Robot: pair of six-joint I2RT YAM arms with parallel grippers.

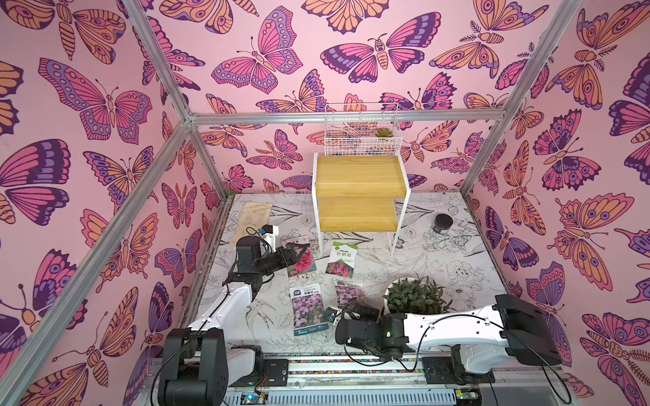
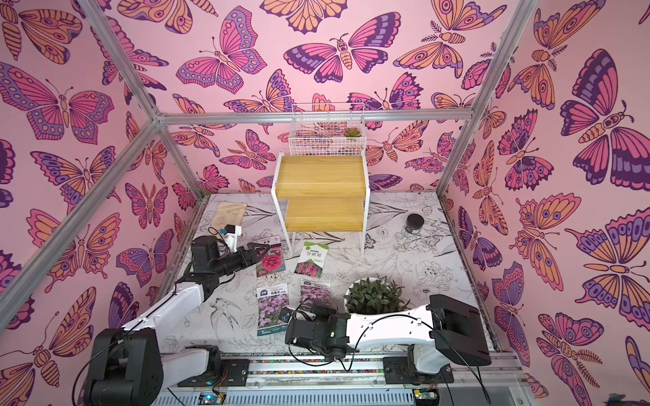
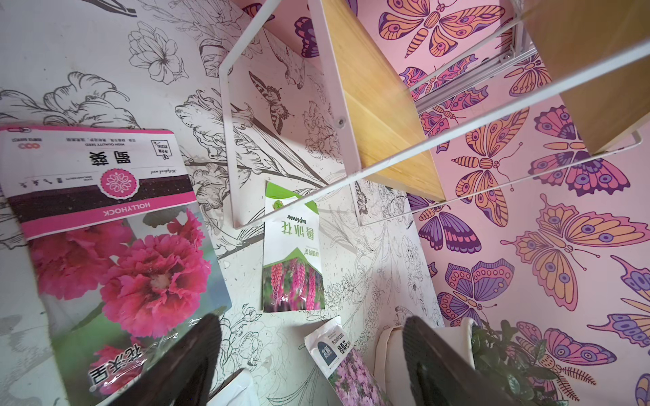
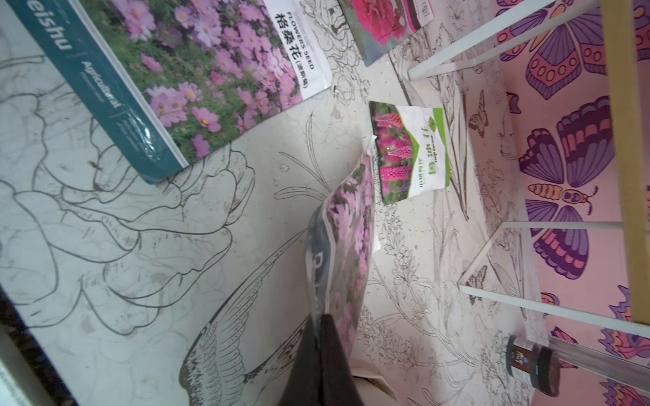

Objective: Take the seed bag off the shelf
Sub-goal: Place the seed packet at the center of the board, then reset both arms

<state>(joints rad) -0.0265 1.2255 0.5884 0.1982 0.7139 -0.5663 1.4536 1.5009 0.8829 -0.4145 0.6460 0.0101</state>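
The shelf (image 1: 358,175) stands at the desk's (image 1: 439,267) back edge. The seed bag (image 4: 346,242) is off it, well in front of the shelf, one edge pinched in the right pincer (image 4: 325,320). The left pincer (image 3: 309,318) is spread, over the hollyhock bag (image 3: 116,267) near the shelf's front leg. The green bag (image 1: 343,260) lies flat before the shelf's front edge, open desk around it.

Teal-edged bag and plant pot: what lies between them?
A purple-flower bag, pinched by the right gripper with fingers shut, is between the teal-edged bag and the pot; both top views show it.
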